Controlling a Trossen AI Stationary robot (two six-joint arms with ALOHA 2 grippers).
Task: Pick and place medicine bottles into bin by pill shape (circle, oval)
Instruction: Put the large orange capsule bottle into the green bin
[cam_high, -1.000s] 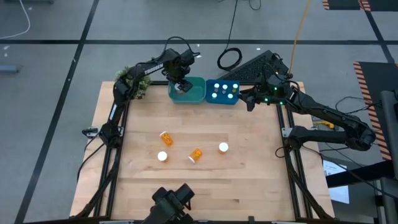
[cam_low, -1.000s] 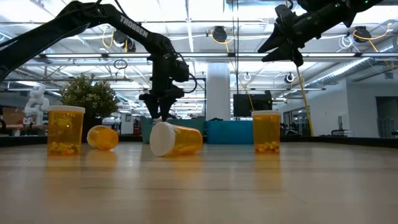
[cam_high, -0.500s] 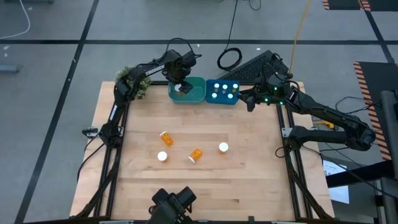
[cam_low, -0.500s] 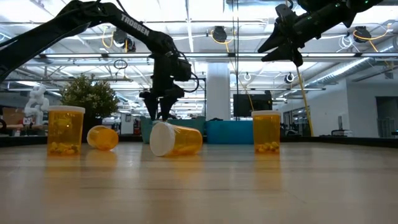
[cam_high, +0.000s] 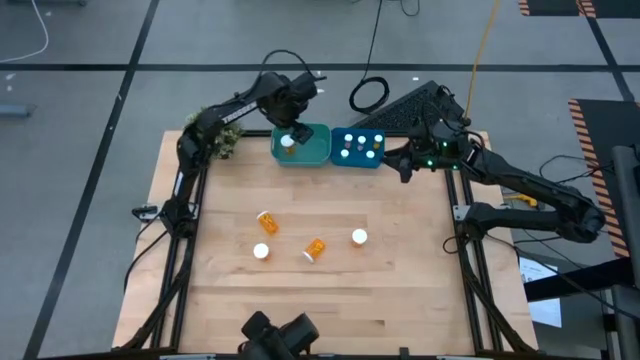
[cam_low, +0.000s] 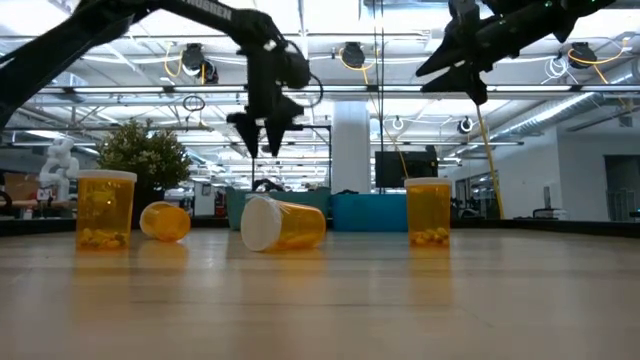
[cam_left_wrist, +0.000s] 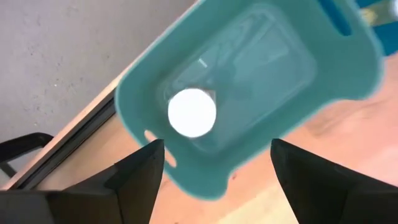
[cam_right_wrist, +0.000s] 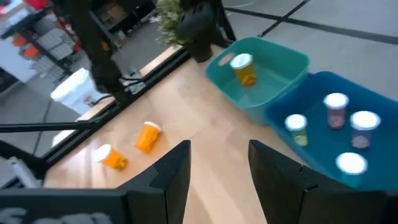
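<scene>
1. Ten medicine bottles in all: four on the bare wooden table (cam_high: 400, 270), one in the teal bin (cam_high: 318, 158), five in the blue bin (cam_high: 357, 161).
2. Of the loose four, relative to the teal bin, all sit toward the table's middle: two upright, showing white caps (upright bottle (cam_high: 262, 252), second upright bottle (cam_high: 359, 237)), and two on their sides (tipped bottle (cam_high: 266, 220), second tipped bottle (cam_high: 314, 248)).
3. Bottles are translucent orange plastic cylinders with round white caps; the low view shows pills piled at the bottom of the upright ones.
4. Binned bottle (cam_left_wrist: 192, 112) stands upright in the teal bin, near one end wall, cap up.
5. Blue bin touches the teal bin's side; both are smooth, rounded-corner plastic tubs with slot handles.
6. Left gripper (cam_left_wrist: 214, 168) hangs above the teal bin, jaws spread, empty.
7. Right gripper (cam_right_wrist: 217, 165) is raised just beyond the blue bin, away from the teal bin, jaws parted, empty.
</scene>
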